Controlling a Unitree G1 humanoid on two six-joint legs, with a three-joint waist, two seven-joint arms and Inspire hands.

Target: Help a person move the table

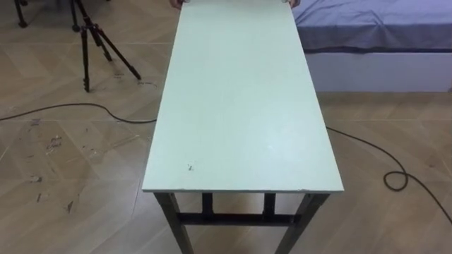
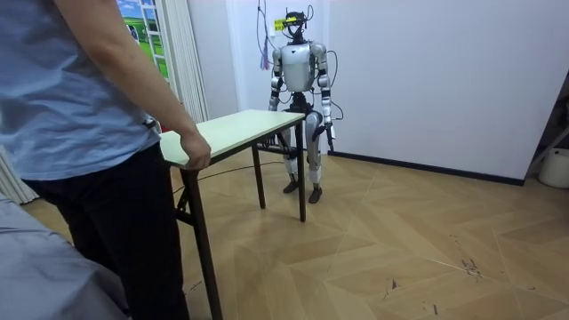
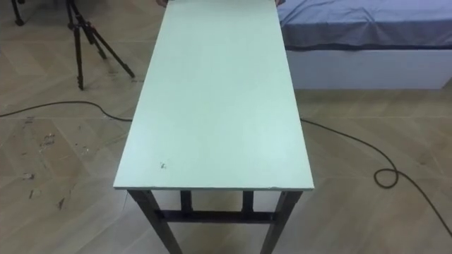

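A long table (image 1: pixel 240 106) with a pale green top and dark metal legs stands lengthwise before me, its near end in the lower part of my view. In the room view I stand upright at one short end of the table (image 2: pixel 236 126), facing it. My left hand (image 2: pixel 331 133) hangs low at my side, apart from the tabletop. My right arm comes down behind the table's corner. At the opposite end a person stands with a hand (image 2: pixel 194 151) gripping the table's edge; the person's fingertips (image 1: pixel 290 3) show at the top's far corners.
A black tripod (image 1: pixel 88 42) stands on the wooden floor to the table's far left. A bed (image 1: pixel 374 28) with a purple-grey sheet lies at the far right. Dark cables (image 1: pixel 70 107) trail over the floor on both sides of the table.
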